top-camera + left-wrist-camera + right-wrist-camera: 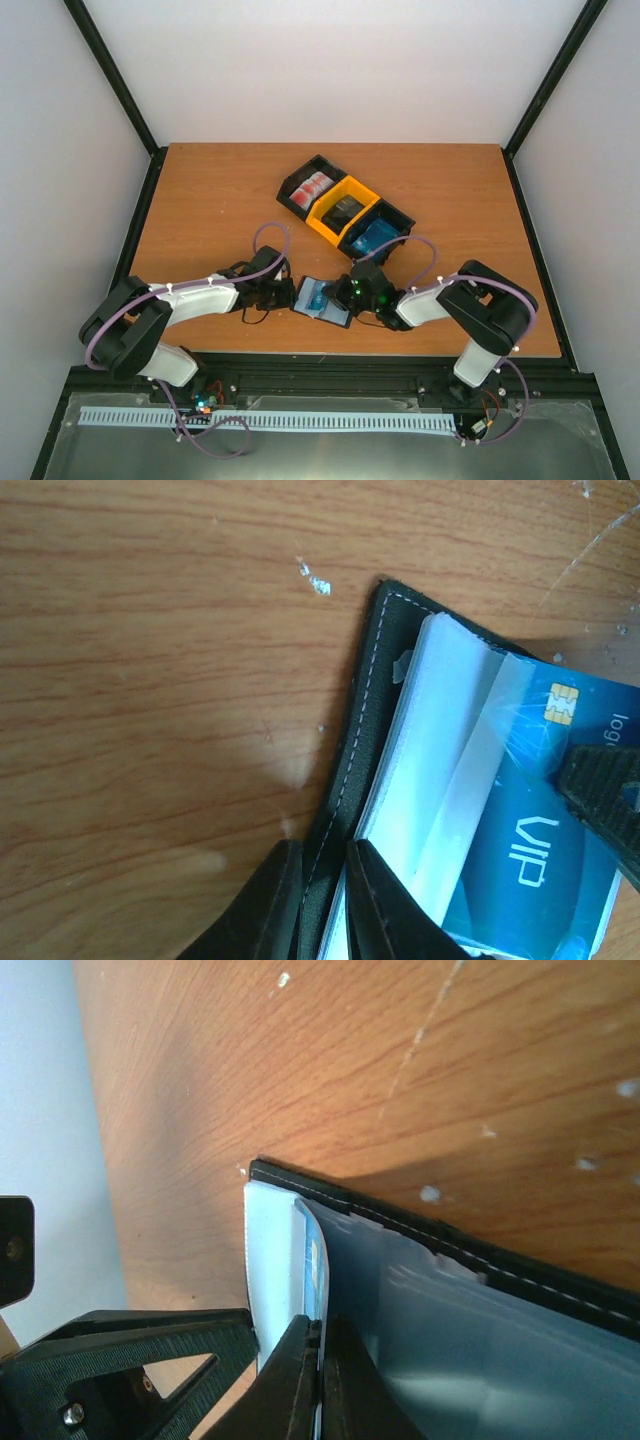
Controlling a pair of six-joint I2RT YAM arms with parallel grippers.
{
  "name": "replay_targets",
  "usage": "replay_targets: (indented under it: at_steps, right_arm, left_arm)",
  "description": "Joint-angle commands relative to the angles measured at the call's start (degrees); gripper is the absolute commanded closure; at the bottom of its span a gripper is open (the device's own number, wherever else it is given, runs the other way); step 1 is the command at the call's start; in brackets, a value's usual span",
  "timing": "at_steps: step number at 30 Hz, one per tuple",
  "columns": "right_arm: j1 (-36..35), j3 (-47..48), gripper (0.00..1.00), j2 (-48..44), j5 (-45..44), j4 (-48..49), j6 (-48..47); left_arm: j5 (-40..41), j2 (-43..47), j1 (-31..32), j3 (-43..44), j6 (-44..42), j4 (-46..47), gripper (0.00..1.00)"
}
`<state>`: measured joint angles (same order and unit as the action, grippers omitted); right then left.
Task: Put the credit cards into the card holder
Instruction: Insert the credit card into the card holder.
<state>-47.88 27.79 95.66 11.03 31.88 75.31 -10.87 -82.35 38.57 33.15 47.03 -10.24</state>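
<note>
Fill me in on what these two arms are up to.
They are loading a wallet that lies open on the table. The left claw pinches the edge of the wallet's black cover. The right claw is shut on a blue card, which seems partly slid under a clear pocket. What look like more cards sit in the joined bins behind.
</note>
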Motion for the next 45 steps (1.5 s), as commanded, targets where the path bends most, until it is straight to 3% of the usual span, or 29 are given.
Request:
replay_targets:
  at_steps: [1, 10, 16, 23, 39, 45]
  right_arm:
    - [-1.25, 0.74, 0.97, 3.55, -1.03, -1.28, 0.91]
    - [-1.42, 2.18, 0.93, 6.03, 0.36, 1.43, -0.34]
    - [-1.80, 3.06, 0.97, 7.60, 3.02, 3.92, -1.24]
    - [-2.04, 3.72, 0.97, 6.79, 2.41, 0.60, -2.99]
    - [0.15, 4.24, 0.97, 7.52, 11.12, -1.47, -11.03]
    - [0.15, 4.38, 0.92, 9.57, 11.44, 2.51, -9.12]
  left_arm:
    - [-1.47, -0.05, -0.01, -0.76, -0.72, -0.57, 0.84]
    - [-1.82, -0.02, 0.01, -0.72, -0.86, -0.04, 0.84]
    - [-1.85, 0.01, -0.01, -0.81, -0.98, -0.13, 0.84]
    - [-1.25, 0.32, 0.02, -0.80, -0.88, -0.39, 0.84]
    - [1.92, 0.09, 0.02, -0.64, 0.18, -1.76, 0.85]
    - [1.29, 0.49, 0.02, -0.88, 0.32, -1.45, 0.85]
